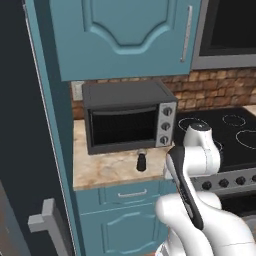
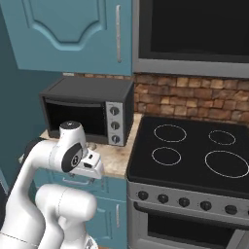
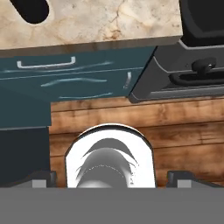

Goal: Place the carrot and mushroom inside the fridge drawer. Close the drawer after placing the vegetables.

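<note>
Small dark thing point(image 1: 141, 161), prob. the mushroom, stands on the table point(image 1: 100, 172), low in the middle of the left base view, just in front of the toaster oven point(image 1: 127, 117). I think it's light & soft w/ a smooth round top, so pinch it gently at its sides, low down. Where the carrot is, can't tell. Dark fridge point(image 1: 15, 150) is at far left. Pincer point(image 3: 111, 179) is spread wide, holds nothing, looks down at the wood floor point(image 3: 131, 113).

Teal cabinets point(image 1: 125, 35), brick wall point(image 2: 194, 97), wood floor point(image 3: 131, 118)
</note>
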